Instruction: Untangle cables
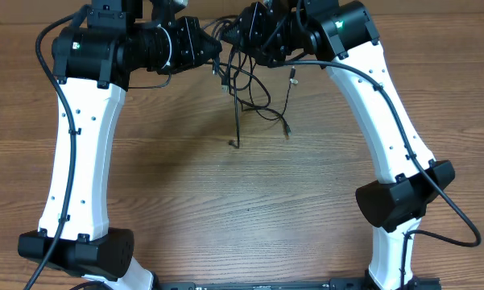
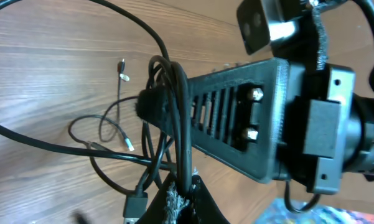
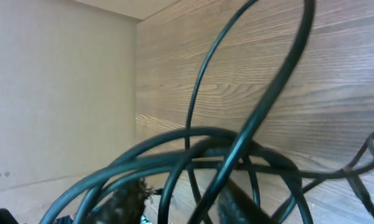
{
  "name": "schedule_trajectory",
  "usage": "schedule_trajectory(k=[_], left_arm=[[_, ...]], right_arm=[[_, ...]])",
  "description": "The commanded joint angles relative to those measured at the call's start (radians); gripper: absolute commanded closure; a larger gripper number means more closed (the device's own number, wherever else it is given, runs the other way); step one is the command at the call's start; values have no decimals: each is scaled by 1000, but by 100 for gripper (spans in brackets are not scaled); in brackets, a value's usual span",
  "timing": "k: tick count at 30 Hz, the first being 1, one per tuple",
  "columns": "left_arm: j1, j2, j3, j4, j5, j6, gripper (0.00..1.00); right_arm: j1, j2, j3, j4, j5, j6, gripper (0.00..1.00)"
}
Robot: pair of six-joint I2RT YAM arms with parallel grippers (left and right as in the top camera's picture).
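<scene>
The cables point(image 1: 246, 80) are thin black cords hanging in a tangle between my two grippers at the back middle of the wooden table point(image 1: 250, 201). Plug ends point(image 1: 287, 129) trail down to the wood. My left gripper point(image 1: 216, 55) is shut on one strand, which runs up out of its jaws point(image 2: 182, 196) into the bundle point(image 2: 168, 137). My right gripper point(image 1: 229, 36) faces it closely. Its fingers point(image 3: 180, 208) stand apart, with cable loops point(image 3: 236, 143) arching around and between them. In the left wrist view the loops wrap its fingertip point(image 2: 152, 106).
A larger flat plug point(image 2: 134, 205) hangs beside my left jaws, and a small plug point(image 2: 129, 144) lies on the wood below. A pale wall point(image 3: 62, 93) borders the table's far edge. Both white arms reach in from the front corners. A blue patterned item point(image 2: 299, 214) shows at the frame's bottom.
</scene>
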Motion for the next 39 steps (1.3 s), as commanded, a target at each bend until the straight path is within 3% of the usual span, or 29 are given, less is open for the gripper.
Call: schedule_trajectory(k=[1,6,8,11,13,20,23,28,34,36,39], left_arm=[[-6,3,5,0,95,-34,96],[-2,3,5,4,116,-37,96],[5,3,5,5,116,-37,96],[26,3,5,-2,97,4,96],[40,3,5,-22,28,56,96],[54,3,4,-187,-530,110,96],[54,3,4,-217,-629,111,96],[54,3,4,-220,-648,144,96],[54,3,4,-215,-648,152,96],[54,3,4,-209,-619,169,96],[54,3,4,-167,-463,290,96]], right_arm=[[0,42,-6,7,10,18,71],[0,53,-6,-3,39,16,84],[0,53,-6,-18,53,7,96],[-5,53,-5,-50,56,-41,96],[-18,48,3,-75,56,-64,96],[-124,-50,6,-129,38,-108,96],[-177,-83,6,-153,55,-119,96],[-247,-89,1,-250,213,-119,96],[-250,-84,-10,-397,555,-119,96],[-251,-83,-10,-426,578,-125,96],[-250,-83,-10,-425,507,-209,96]])
